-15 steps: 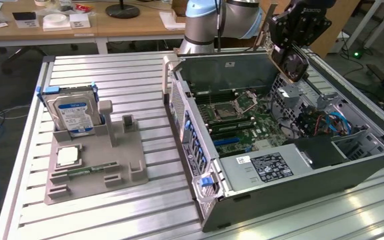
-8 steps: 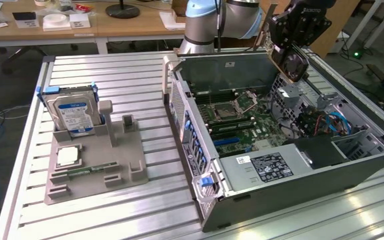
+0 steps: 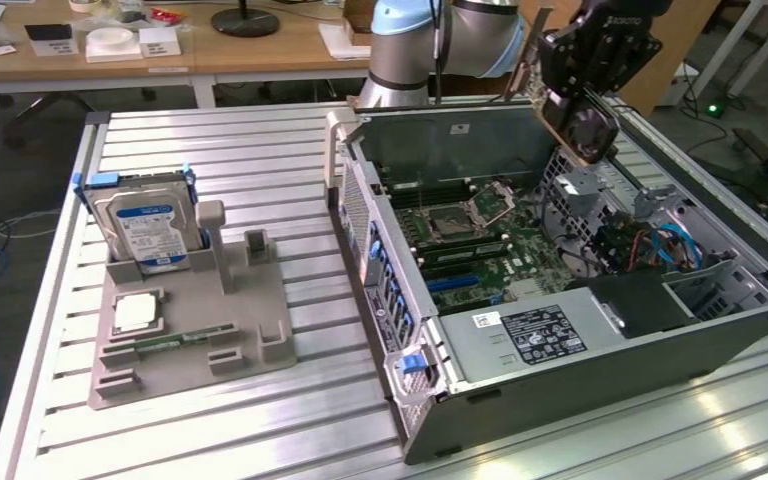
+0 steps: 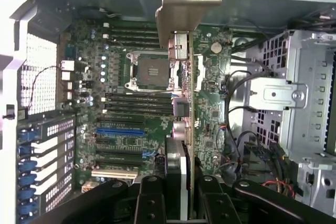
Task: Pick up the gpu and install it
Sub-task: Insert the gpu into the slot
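Note:
The gpu (image 3: pixel 583 125) hangs tilted in the air above the open computer case (image 3: pixel 584 330), its black fan shroud facing the exterior view's right and its thin board edge toward the motherboard. My gripper (image 3: pixel 587 88) is shut on its upper part. In the wrist view the gpu (image 4: pixel 185 93) runs edge-on away from the gripper (image 4: pixel 178 195), its metal end bracket (image 4: pixel 181 1) at the far end, with the green motherboard (image 4: pixel 126 108) and its blue slot (image 4: pixel 119 129) below. The card is clear of the board.
A grey fixture (image 3: pixel 191 335) on the slatted table at the exterior view's left holds a silver hard drive (image 3: pixel 147 225), a processor (image 3: pixel 136 311) and a memory stick (image 3: pixel 171 342). Drive cages and cables (image 3: pixel 664 245) fill the case's right side. Desks stand behind.

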`<state>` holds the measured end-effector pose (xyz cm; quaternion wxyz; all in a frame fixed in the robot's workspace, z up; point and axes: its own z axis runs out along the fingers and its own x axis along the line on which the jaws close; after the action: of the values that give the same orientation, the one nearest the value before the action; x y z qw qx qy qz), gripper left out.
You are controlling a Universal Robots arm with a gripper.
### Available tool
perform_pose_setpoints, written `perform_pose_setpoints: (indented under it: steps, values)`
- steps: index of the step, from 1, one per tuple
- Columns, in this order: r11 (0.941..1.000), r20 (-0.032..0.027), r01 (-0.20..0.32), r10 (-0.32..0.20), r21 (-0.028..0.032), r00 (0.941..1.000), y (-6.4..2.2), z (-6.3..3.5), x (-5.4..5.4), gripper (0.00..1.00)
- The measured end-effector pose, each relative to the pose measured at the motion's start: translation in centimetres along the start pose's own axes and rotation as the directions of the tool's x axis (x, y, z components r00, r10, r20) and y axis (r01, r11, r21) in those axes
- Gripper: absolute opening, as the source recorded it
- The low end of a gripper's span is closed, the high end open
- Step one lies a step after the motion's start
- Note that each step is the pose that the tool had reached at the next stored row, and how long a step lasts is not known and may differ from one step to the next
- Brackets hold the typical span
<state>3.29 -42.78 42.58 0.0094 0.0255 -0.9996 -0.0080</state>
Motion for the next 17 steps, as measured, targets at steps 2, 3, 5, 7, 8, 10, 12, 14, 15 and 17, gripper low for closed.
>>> perform_pose_setpoints:
  steps: [2, 3, 5, 7, 8, 10, 12, 14, 15, 17]
  values:
    - [0.9997, -0.0004, 0.026, -0.026, 0.0005, 0.9997, 0.00, 0.00, 0.00, 0.28]
    - [0.9992, -0.0006, 0.039, -0.039, 0.0008, 0.9992, 0.00, 0.00, 0.00, 0.28]
    - [0.9978, -0.0011, 0.066, -0.066, 0.0012, 0.9978, 0.00, 0.00, 0.00, 0.28]
    - [0.9956, -0.0016, 0.093, -0.093, 0.0016, 0.9956, 0.00, 0.00, -0.01, 0.28]
    - [0.9944, -0.0018, 0.106, -0.106, 0.0018, 0.9944, 0.00, 0.00, 0.00, 0.28]
    - [0.9918, -0.0022, 0.128, -0.128, 0.0021, 0.9918, 0.00, 0.00, 0.00, 0.28]
    - [0.9889, -0.0026, 0.149, -0.149, 0.0025, 0.9889, 0.00, 0.00, 0.00, 0.28]
    - [0.9851, -0.0031, 0.172, -0.172, 0.0028, 0.9851, 0.00, 0.00, 0.00, 0.28]
    - [0.9832, -0.0032, 0.182, -0.182, 0.0030, 0.9832, 0.00, 0.00, -0.01, 0.28]
    - [0.9790, -0.0037, 0.204, -0.204, 0.0033, 0.9790, 0.00, 0.00, 0.00, 0.28]
